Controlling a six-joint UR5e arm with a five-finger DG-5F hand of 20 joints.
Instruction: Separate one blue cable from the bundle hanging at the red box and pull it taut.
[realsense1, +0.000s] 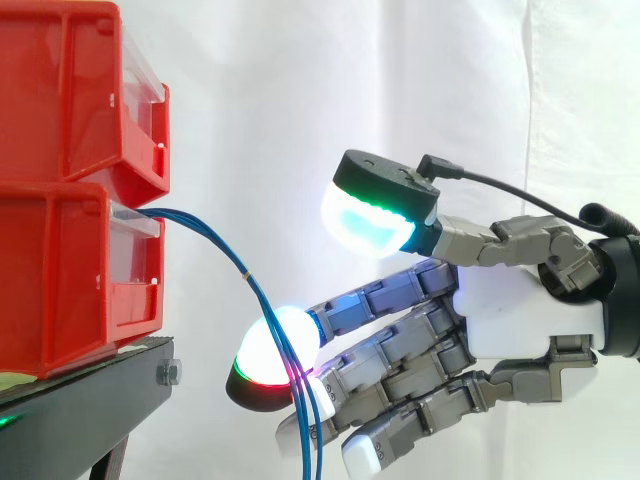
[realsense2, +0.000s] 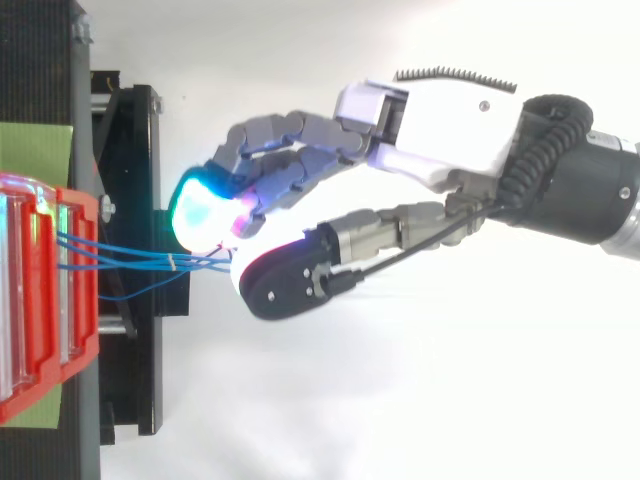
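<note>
From the lower red box (realsense1: 60, 280) the bundle of thin blue cables (realsense1: 215, 235) droops in a slack arc, gathered at a small tie (realsense1: 247, 275), then hangs down across a glowing fingertip (realsense1: 275, 350). The hand (realsense1: 520, 310) is spread, thumb (realsense1: 375, 215) lifted well clear, nothing pinched. I'd say it's at the separating stage. Next it needs one strand nipped alone and drawn away from the box.
</note>
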